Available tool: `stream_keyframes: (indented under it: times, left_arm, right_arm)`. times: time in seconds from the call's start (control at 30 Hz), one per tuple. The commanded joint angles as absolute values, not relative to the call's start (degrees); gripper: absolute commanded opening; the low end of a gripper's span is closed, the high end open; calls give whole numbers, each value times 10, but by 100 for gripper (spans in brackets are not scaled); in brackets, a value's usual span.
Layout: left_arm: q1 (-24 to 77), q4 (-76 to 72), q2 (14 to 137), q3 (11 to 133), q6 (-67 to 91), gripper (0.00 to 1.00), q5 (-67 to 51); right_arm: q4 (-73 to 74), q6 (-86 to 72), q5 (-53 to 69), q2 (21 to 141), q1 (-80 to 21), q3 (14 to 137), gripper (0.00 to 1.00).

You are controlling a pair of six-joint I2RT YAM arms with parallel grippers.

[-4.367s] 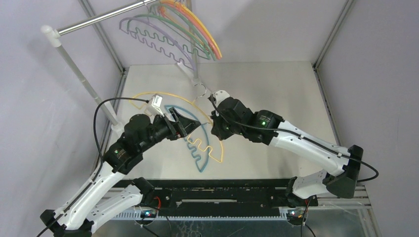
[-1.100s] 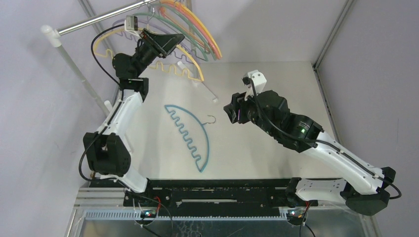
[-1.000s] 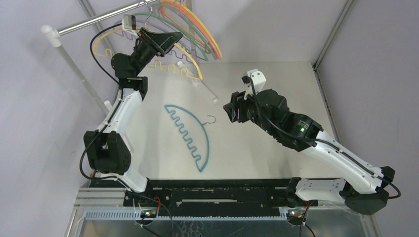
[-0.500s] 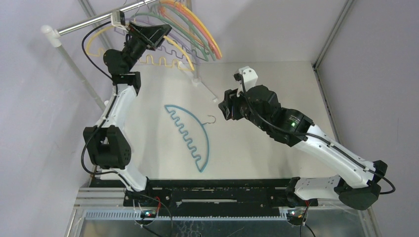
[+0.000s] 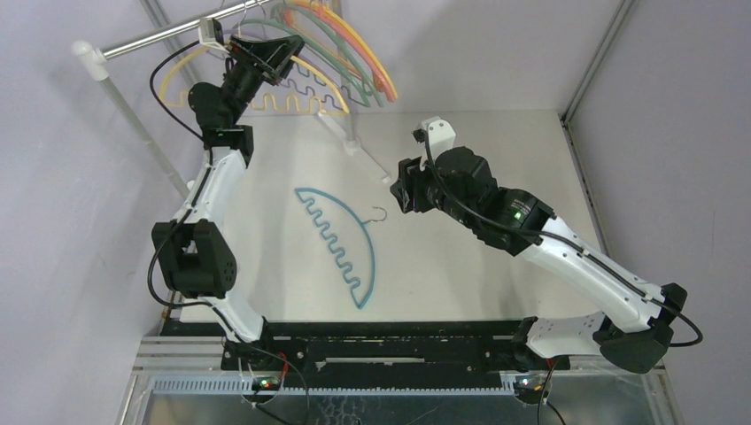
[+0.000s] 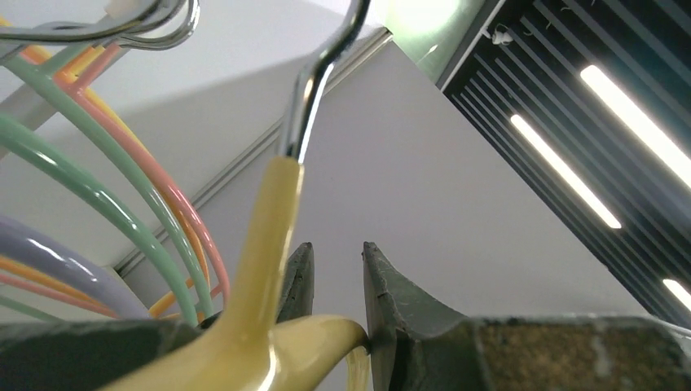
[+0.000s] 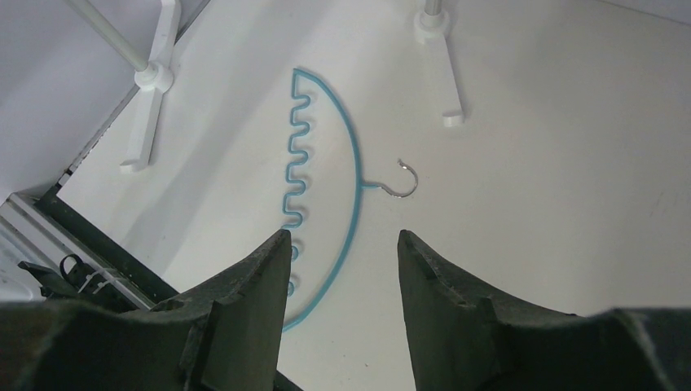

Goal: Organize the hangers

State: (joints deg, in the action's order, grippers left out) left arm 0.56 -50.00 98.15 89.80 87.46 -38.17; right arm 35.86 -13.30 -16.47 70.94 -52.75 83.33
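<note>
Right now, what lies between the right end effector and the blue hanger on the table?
Only bare table. The right wrist view shows the blue hanger lying unobstructed below the open right end effector.

Rail [image 5: 159, 37] at back left, hung hangers [image 5: 359, 66] bunched on its right part. Left claw [image 5: 266, 55] up by the rail, clamped on held hanger [image 6: 273, 220], left of the bunch. Lone hanger [image 7: 356, 186] flat mid-counter [image 5: 496, 150], hook pointing right; right claw [image 5: 406, 197] hangs spread just right of it.
</note>
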Motion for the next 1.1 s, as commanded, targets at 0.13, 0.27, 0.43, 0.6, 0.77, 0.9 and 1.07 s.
stream_keyframes:
  times: [0.13,0.27,0.43,0.6,0.77,0.9,1.07]
  left_arm:
    - [-1,-496,933,889,872,45,-320]
    - [0,-516,936,885,891,50,-307]
    - [-1,-518,943,889,900,50,-297]
    - [-1,-495,947,908,897,51,-286]
    - [0,-506,952,913,919,52,-266]
    - [0,-507,947,906,928,52,-248]
    - [0,-537,936,882,957,52,-220]
  right_arm:
    - [352,-124,-134,714,-514,854,59]
    - [354,-123,-124,717,-510,855,59]
    - [356,-120,-121,715,-505,852,60]
    - [357,-122,-116,710,-499,842,60]
    - [358,-126,-109,709,-495,836,60]
    - [358,-125,-104,713,-494,836,60]
    - [359,-125,-99,716,-493,834,60]
